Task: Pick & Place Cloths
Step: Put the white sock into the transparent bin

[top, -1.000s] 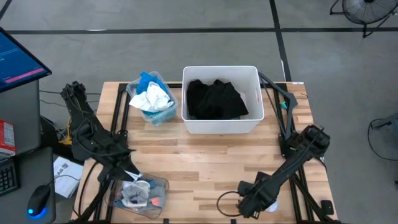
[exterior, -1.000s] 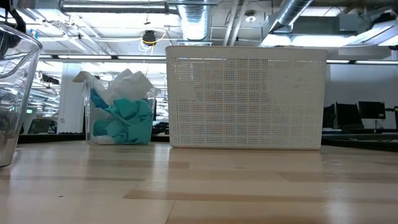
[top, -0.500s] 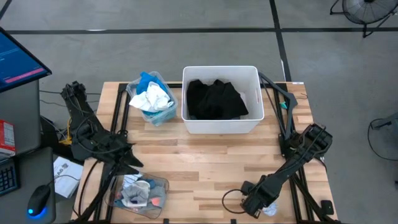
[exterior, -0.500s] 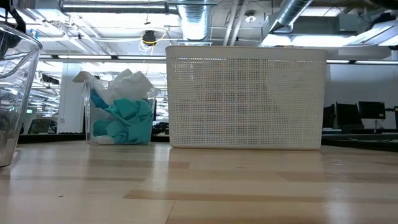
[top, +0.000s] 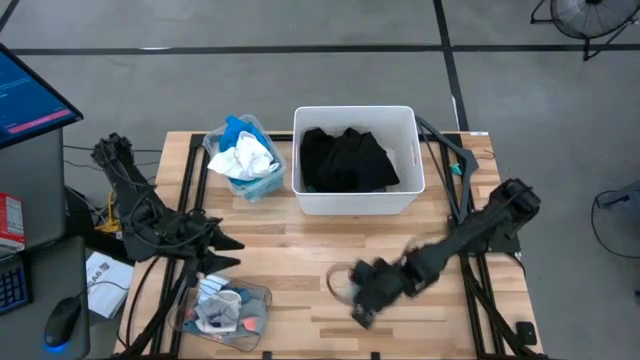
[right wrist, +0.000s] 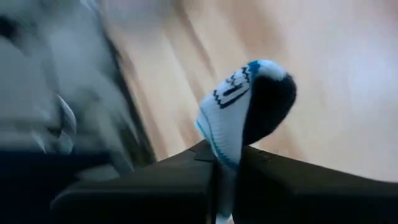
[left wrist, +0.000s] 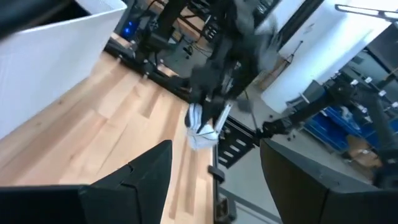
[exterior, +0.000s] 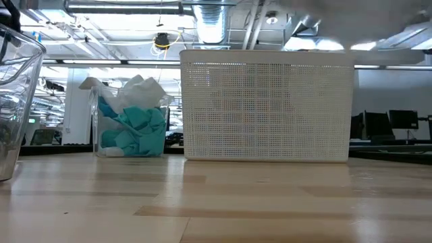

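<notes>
A small white sock with blue and black marks [right wrist: 245, 106] sticks out between the fingers of my right gripper [right wrist: 217, 163], which is shut on it. That gripper [top: 360, 300] hovers over the table's near middle and shows blurred. In the left wrist view the sock [left wrist: 202, 132] hangs under it. My left gripper [top: 230, 252] stands open over the table's left side, just beyond a clear bin of socks [top: 220, 310], with nothing between its fingers [left wrist: 149, 171]. A large black cloth [top: 345, 160] lies in the white tub [top: 355, 112]. My right gripper pinches the sock between its two shut fingers, at a fold of the fabric [right wrist: 219, 155]. A rounded end stands out past the fingertips. In the left wrist view the sock hangs limp below the fingers, off the table top.
A second clear bin [top: 243, 160] at the far left holds white, blue and teal cloths [exterior: 135, 125]. The white tub [exterior: 266, 104] stands at the far middle. Bare wood lies between the tub and the near edge. A cable loop [top: 338, 280] lies by the right gripper.
My right gripper has shut on the sock near the table's near right edge. It has then swung quickly toward the left and away from the near edge, taking the sock up with it. My left gripper has drawn back from the near bin toward the far edge, still open.
</notes>
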Tool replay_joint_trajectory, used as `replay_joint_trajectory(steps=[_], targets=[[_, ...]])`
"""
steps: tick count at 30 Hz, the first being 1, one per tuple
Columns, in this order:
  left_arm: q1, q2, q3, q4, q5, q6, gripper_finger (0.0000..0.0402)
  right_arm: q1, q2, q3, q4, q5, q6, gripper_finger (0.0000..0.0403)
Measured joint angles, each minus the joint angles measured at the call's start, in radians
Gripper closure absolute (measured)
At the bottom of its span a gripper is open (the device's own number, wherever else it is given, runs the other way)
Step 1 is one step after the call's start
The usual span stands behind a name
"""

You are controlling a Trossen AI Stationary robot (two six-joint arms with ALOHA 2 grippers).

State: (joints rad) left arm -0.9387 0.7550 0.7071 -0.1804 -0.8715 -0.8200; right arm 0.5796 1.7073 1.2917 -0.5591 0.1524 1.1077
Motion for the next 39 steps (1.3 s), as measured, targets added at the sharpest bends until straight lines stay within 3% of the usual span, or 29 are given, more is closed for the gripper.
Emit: replay_joint_trajectory(steps=[4,9,22,29,39], targets=[[0.077,0.075,0.0,0.108,0.076,0.052,0.0167,-0.081,-0.037,0.067,0.177,0.102,-0.182,0.0398],[0.184,0.172,0.0,0.285,0.249,0.13,0.0163,-0.156,-0.023,0.138,0.415,0.108,-0.383,0.04],[0.41,0.353,0.0,0.505,0.581,0.172,0.0162,-0.225,0.162,0.366,0.436,0.002,-0.529,0.0401],[0.422,0.393,0.0,0.521,0.67,0.166,0.0162,-0.222,0.18,0.422,0.434,-0.014,-0.571,0.0401],[0.446,0.393,0.0,0.618,0.636,0.214,0.0177,-0.245,0.162,0.448,0.439,-0.023,-0.611,0.0401]])
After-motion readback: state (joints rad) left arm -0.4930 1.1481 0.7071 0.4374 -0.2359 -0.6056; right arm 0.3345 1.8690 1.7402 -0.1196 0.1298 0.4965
